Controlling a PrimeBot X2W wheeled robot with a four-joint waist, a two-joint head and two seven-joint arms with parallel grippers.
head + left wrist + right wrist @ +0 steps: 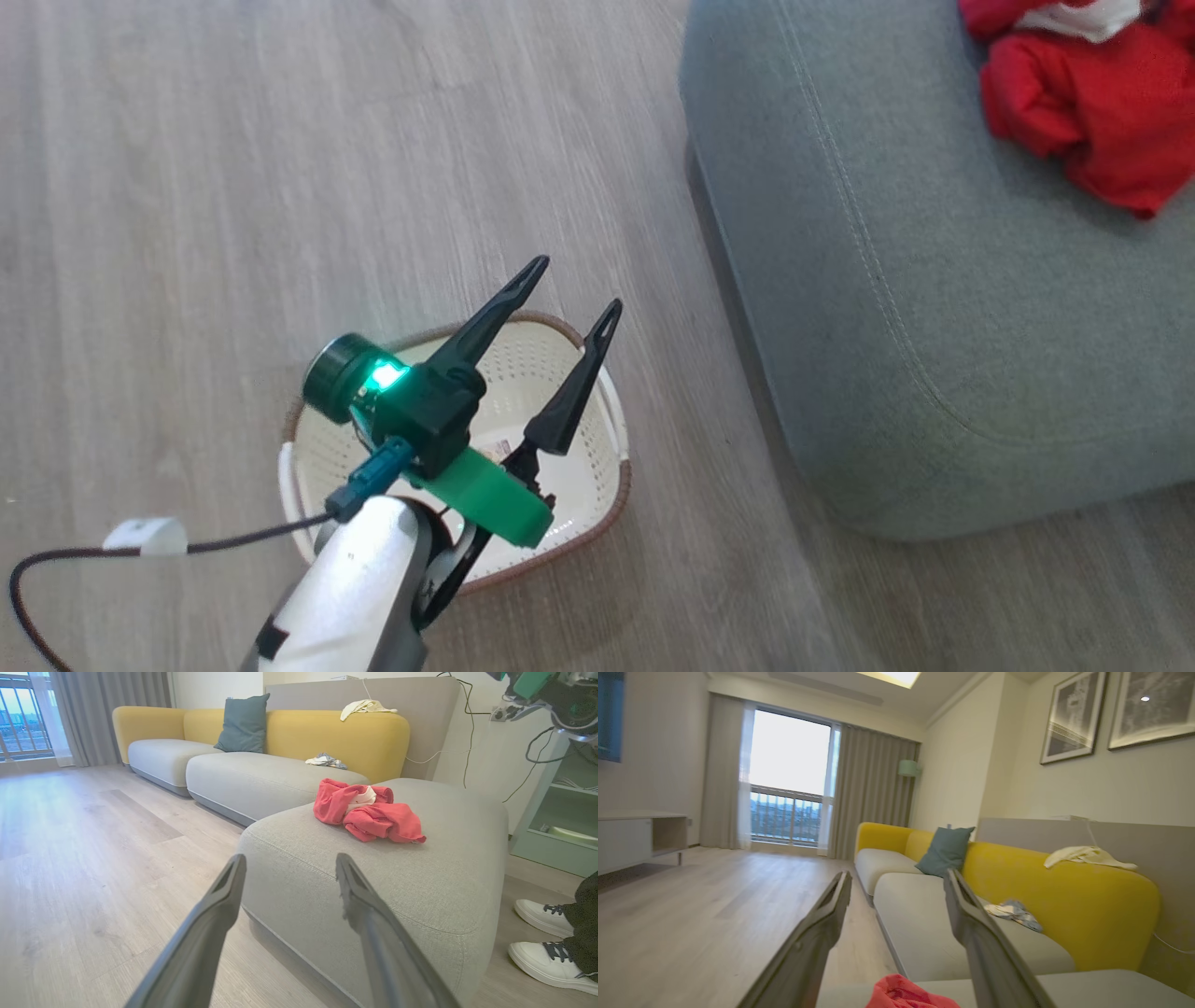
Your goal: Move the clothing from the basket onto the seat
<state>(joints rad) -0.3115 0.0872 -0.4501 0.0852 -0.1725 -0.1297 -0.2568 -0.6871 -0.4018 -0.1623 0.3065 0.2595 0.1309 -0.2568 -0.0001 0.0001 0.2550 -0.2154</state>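
Note:
The red clothing (pixel 1092 103), one piece with white trim, lies bunched on the grey seat (pixel 934 308) at the upper right. In the left wrist view the clothing (pixel 369 812) rests on the seat (pixel 420 872) ahead of the fingers. The cream basket (pixel 523 364) with a brown rim stands on the floor left of the seat, only a label showing inside. My left gripper (pixel 577 285) hovers over the basket, open and holding nothing; its fingers (pixel 290 861) point toward the seat. My right gripper (pixel 898 875) is open and empty above a bit of the clothing (pixel 910 994).
A yellow-backed sofa (pixel 336 737) with a teal cushion (pixel 243 723) and small cloths runs behind the seat. A person's white shoes (pixel 546 942) stand on the floor right of the seat. A green shelf unit (pixel 560 816) is beyond. Wood floor (pixel 233 187) spreads left.

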